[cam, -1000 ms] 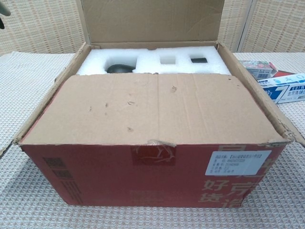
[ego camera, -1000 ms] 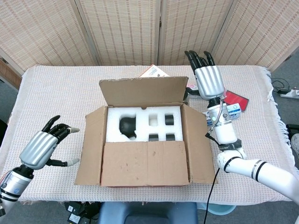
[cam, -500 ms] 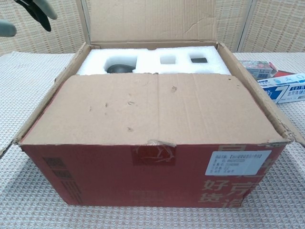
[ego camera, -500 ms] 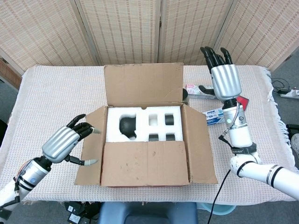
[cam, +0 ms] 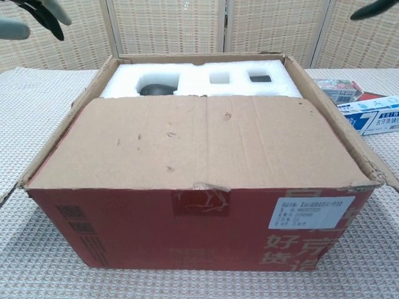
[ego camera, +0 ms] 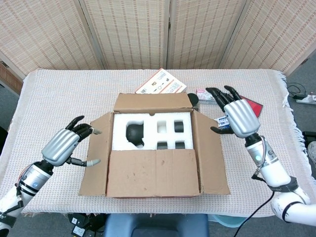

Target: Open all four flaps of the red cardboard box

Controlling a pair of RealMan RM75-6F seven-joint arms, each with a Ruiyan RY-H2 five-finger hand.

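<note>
The red cardboard box [cam: 206, 230] stands mid-table, also the box [ego camera: 153, 148] from above. Its near flap [ego camera: 154, 173] still lies over the front half; the far flap [ego camera: 154, 101] is folded back and down behind. The left flap [ego camera: 96, 155] and right flap [ego camera: 211, 153] splay outward. White foam [ego camera: 150, 129] with a dark round object shows inside. My left hand [ego camera: 66, 145] hovers open just left of the left flap. My right hand [ego camera: 236, 116] is open above the right flap's far end; only its fingertips [cam: 374, 9] show in the chest view.
A printed leaflet [ego camera: 162, 84] lies behind the box. Small cartons [cam: 365, 106] and a red packet [ego camera: 251, 104] sit to the right of it. The cloth-covered table [ego camera: 59, 98] ends near the box's front. A folding screen [ego camera: 148, 29] stands behind.
The far flap has dropped from upright to folded back behind the box. My right hand has come down and forward toward the right flap. My left hand shifted slightly forward.
</note>
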